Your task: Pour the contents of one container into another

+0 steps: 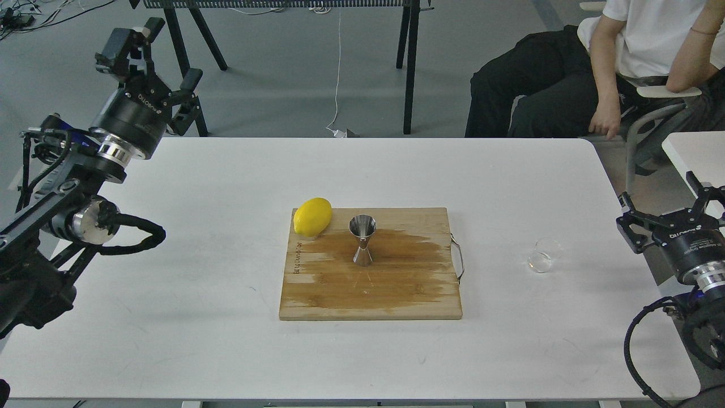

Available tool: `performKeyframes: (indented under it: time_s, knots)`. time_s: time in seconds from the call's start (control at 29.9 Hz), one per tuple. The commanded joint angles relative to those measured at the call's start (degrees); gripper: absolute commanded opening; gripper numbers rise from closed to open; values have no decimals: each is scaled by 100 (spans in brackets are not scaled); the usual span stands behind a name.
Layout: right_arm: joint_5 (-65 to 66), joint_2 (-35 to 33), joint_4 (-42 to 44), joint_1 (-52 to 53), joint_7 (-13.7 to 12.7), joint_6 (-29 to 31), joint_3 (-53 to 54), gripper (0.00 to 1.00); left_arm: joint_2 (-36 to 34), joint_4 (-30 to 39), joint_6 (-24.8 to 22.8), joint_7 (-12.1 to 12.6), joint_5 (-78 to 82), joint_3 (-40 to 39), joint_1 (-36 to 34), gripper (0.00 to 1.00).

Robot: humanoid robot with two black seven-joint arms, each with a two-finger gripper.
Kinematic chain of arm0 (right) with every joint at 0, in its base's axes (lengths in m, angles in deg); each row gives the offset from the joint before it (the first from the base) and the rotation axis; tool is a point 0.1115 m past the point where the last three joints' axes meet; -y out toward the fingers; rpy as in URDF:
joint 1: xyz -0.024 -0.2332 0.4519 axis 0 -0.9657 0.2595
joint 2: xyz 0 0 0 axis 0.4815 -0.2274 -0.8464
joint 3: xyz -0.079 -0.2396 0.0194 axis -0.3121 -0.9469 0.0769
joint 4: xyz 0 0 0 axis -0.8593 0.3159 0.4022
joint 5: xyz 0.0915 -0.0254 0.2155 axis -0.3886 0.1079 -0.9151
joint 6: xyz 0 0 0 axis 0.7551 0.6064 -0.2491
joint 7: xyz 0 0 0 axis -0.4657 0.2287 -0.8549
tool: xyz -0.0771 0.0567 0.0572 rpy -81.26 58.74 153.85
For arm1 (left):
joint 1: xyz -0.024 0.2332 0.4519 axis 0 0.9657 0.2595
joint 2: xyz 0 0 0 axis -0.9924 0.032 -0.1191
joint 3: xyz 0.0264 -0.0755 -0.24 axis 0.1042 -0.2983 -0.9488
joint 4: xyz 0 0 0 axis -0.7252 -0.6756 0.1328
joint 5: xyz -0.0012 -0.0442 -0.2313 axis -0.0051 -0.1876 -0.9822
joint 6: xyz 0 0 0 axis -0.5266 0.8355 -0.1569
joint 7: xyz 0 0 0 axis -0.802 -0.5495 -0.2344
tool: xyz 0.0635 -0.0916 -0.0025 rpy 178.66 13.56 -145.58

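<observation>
The small clear glass cup [545, 255] stands on the white table right of the board, looking empty. The steel jigger [362, 240] stands upright in the middle of the wooden cutting board [396, 294], on a dark wet patch. My left gripper [161, 56] is raised high past the table's far left corner, open and holding nothing, far from both containers. My right gripper [665, 207] hangs at the table's right edge, open and empty, a short way right of the cup and not touching it.
A yellow lemon [312, 216] lies on the board's far left corner, close to the jigger. A metal handle [457, 258] sticks out of the board's right side. A seated person [612, 62] is beyond the far right corner. A black-legged bench [283, 34] stands behind the table.
</observation>
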Motion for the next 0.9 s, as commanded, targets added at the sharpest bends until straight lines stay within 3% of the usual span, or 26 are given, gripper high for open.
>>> performKeyframes:
  time_s: [0.0, 0.17, 0.37, 0.53, 0.87]
  knots:
    - [-132, 248, -539, -480, -61, 0, -12, 100, 195, -603, -410, 103, -638, -232, -91, 100]
    - [-308, 652, -1129, -990, -97, -118, 5, 100, 257, -815, -1052, 648, -1473, -250, -65, 100]
    - [-290, 1171, -1121, -1378, -79, -400, 14, 100, 363, -1025, -1124, 877, -2563, -233, 23, 100]
    - [-264, 1180, -1051, -1370, -88, -953, -179, 100, 591, -1650, -1185, 903, -2696, -189, -284, 100]
    - [-299, 1443, -612, -737, -114, -2167, -188, 100, 592, -1703, -1202, 912, -2687, -153, -381, 100]
